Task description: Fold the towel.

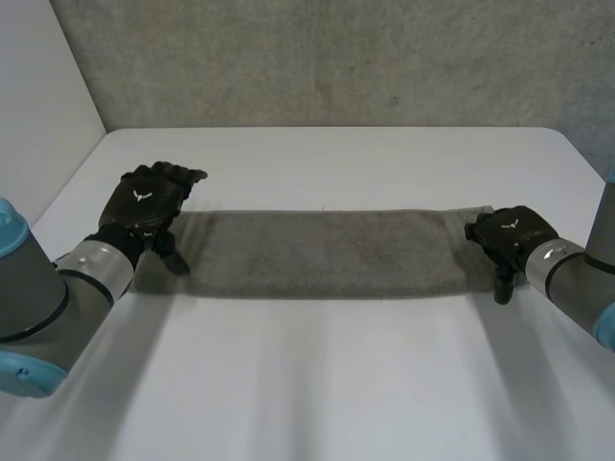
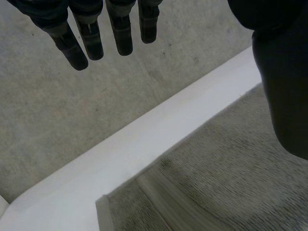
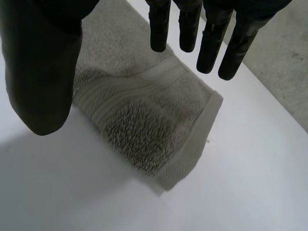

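Risk: uneven pinch. Left robot hand [image 1: 149, 204] hangs over the left end of the towel [image 1: 317, 252], right robot hand [image 1: 509, 235] over the right end; both spread wide, holding nothing. If one closes short of its edge, I'd expect that end to slip and the fold to skew. Towel lies flat mid-frame on the surface [image 1: 317, 384], long axis left-right, ends pointing at the frame sides.

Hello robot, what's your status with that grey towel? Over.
Left hand open over the towel, left end. Right hand open over right end. Towel flat, ungripped. Nothing in the way.
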You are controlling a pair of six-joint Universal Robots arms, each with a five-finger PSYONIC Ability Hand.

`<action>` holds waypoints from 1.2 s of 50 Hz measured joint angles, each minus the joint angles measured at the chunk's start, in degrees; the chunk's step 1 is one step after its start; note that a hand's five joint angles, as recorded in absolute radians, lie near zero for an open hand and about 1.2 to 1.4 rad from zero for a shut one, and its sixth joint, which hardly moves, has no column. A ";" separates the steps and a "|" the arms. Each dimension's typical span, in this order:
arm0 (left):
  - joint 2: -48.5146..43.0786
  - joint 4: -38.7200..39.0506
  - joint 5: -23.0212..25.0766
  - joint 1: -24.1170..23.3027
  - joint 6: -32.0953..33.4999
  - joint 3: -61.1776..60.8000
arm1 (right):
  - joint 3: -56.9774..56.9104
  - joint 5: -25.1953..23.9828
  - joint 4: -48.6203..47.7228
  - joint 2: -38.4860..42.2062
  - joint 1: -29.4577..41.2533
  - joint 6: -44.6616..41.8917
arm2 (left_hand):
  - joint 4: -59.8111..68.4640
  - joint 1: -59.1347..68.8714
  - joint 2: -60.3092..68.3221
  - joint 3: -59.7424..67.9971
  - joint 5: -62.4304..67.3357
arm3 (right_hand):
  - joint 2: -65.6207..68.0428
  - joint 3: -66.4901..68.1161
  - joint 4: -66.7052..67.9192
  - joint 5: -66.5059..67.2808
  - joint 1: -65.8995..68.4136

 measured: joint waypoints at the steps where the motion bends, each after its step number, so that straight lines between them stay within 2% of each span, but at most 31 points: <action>1: 0.11 0.04 -0.02 -0.06 0.07 -0.50 | 0.34 -0.14 -0.56 0.39 -0.36 -0.02 | 0.00 0.00 0.00 0.00 0.01 | 0.89 0.82 0.65 0.65 0.72; 6: 0.06 0.26 -0.10 -0.33 0.26 -1.15 | 0.68 -0.52 -3.22 2.82 -1.40 -0.05 | 0.00 0.00 0.00 0.00 0.00 | 3.33 3.63 3.61 3.40 3.04; 11: -0.31 0.41 -0.19 -0.47 0.27 -1.16 | 0.12 -0.54 -5.39 5.26 -2.14 -0.04 | -0.01 0.00 0.00 0.00 0.00 | 20.90 20.64 20.29 19.44 19.69; 14: -0.46 0.43 -0.21 -0.51 0.25 -1.10 | -0.10 -0.50 -6.23 5.99 -2.39 -0.08 | 0.00 -0.01 0.00 0.00 0.00 | 27.09 26.88 26.46 25.07 26.00; 17: -0.63 0.43 -0.23 -0.55 0.23 -1.05 | -0.64 -0.28 -7.54 7.07 -2.62 -0.26 | 0.00 -0.02 0.00 0.00 0.00 | 50.81 49.53 49.70 48.71 49.05; 19: -0.68 0.43 -0.23 -0.58 0.22 -1.04 | -1.08 -0.12 -8.04 7.61 -2.71 -0.35 | 0.00 -0.02 0.00 0.00 0.00 | 57.41 56.53 56.92 55.89 56.08; 32: -0.24 0.43 -0.33 -0.49 0.22 -1.12 | -3.92 2.21 -8.15 8.57 -8.27 -1.90 | 0.00 -0.07 0.00 0.00 0.00 | 57.90 58.74 59.03 57.57 57.37; 39: 1.52 0.42 -0.33 -0.30 0.22 -1.83 | -7.43 3.53 -7.05 6.07 -16.93 -11.45 | 0.00 -0.22 0.00 -0.05 -0.03 | 57.90 59.06 59.03 57.57 57.62; 44: 2.55 0.42 -0.32 -0.27 0.25 -1.95 | -10.87 5.59 -6.30 5.34 -18.86 -16.50 | -0.01 -0.23 0.00 -0.07 -0.04 | 57.91 59.06 59.03 57.57 57.71; 48: 3.13 0.42 -0.48 -0.42 0.28 -1.42 | -13.73 7.04 -5.99 3.67 -14.02 -16.10 | 0.00 -0.23 0.00 -0.14 -0.05 | 57.90 59.23 59.03 57.57 57.82; 51: 3.31 0.42 -0.70 -0.74 0.23 -0.69 | -14.94 7.45 -6.06 1.77 -7.40 -13.53 | 0.00 -0.24 0.00 -0.23 -0.05 | 57.91 59.26 59.03 57.57 57.82; 60: 3.35 0.44 -1.11 -3.44 0.13 1.69 | -14.66 6.85 -7.52 -0.86 17.16 -8.01 | 0.00 -0.24 0.00 -0.25 -0.05 | 58.19 59.41 59.03 57.57 57.86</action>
